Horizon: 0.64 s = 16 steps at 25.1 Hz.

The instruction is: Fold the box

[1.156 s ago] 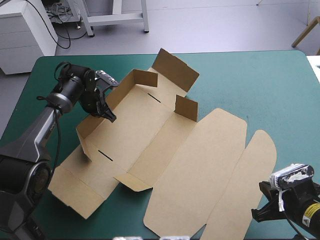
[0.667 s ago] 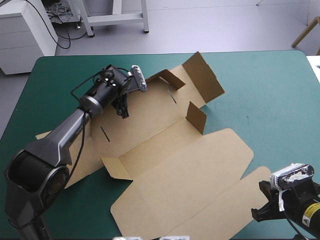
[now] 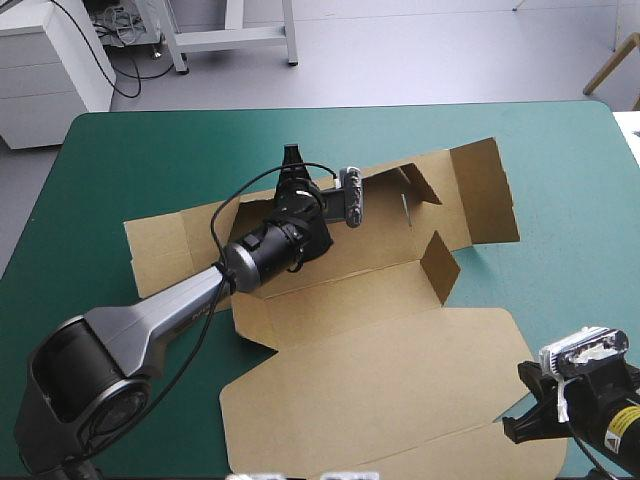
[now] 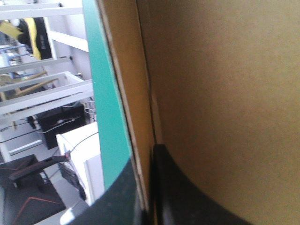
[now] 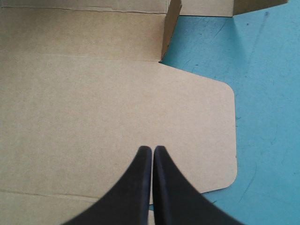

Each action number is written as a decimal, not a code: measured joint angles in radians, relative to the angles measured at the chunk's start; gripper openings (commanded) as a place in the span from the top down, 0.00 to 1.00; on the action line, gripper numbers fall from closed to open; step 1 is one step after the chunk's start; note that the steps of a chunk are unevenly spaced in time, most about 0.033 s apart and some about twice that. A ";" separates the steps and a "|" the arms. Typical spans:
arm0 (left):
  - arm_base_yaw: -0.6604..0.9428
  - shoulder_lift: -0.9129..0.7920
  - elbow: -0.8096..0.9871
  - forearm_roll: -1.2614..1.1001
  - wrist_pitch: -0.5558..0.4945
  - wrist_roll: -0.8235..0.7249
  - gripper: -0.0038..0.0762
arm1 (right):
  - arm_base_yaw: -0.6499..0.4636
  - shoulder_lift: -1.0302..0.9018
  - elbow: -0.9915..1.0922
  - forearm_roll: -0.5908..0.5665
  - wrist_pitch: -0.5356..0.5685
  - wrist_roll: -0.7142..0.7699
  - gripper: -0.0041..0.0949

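- Finding the box (image 3: 340, 300) opened out across the middle of the teal-green cover (image 3: 140, 160), its broad lid panel (image 3: 400, 370) flat toward the near edge.
- Noting raised flaps (image 3: 485, 190) at the far right end: one large and tilted up, two small ones standing upright beside it.
- Seeing the left gripper (image 4: 147, 159) clamped on the far long wall (image 4: 220, 93), the board's edge pinched between its black fingers (image 4: 187, 197), the arm reaching across the sheet from the table's left.
- Seeing the right gripper (image 5: 152, 149) by the near right corner, well apart from the left, fingertips pressed together in one point with nothing between them, over the lid panel close to its rounded corner; not touching the board.
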 measured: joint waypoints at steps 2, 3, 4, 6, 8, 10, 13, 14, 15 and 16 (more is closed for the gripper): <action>-0.048 -0.035 0.079 0.127 -0.027 -0.116 0.96 | 0.000 0.000 0.000 0.000 0.000 0.000 0.96; -0.064 -0.046 0.108 0.161 -0.036 -0.154 0.96 | 0.000 0.000 0.000 0.000 0.000 0.000 0.96; -0.078 -0.065 0.137 0.206 -0.045 -0.189 0.96 | 0.000 0.000 0.000 0.000 0.000 0.000 0.96; -0.100 -0.090 0.187 0.263 -0.062 -0.240 0.96 | 0.000 0.000 0.000 0.000 0.000 0.000 0.96; -0.119 -0.125 0.239 0.318 -0.079 -0.301 0.96 | 0.000 0.000 0.000 0.000 0.000 0.000 0.96; -0.137 -0.159 0.293 0.380 -0.095 -0.372 0.96 | 0.000 0.000 0.000 0.000 0.000 0.000 0.96; -0.160 -0.213 0.377 0.488 -0.129 -0.472 0.96 | 0.000 0.000 0.000 0.000 0.000 0.000 0.96; -0.173 -0.244 0.430 0.564 -0.154 -0.532 0.96 | 0.000 0.000 0.000 0.000 0.000 0.000 0.96; -0.180 -0.258 0.457 0.607 -0.166 -0.559 0.96 | 0.000 0.000 0.000 0.000 0.000 0.000 0.96; -0.188 -0.279 0.505 0.673 -0.183 -0.591 0.96 | 0.000 0.000 0.000 0.000 0.000 0.000 0.96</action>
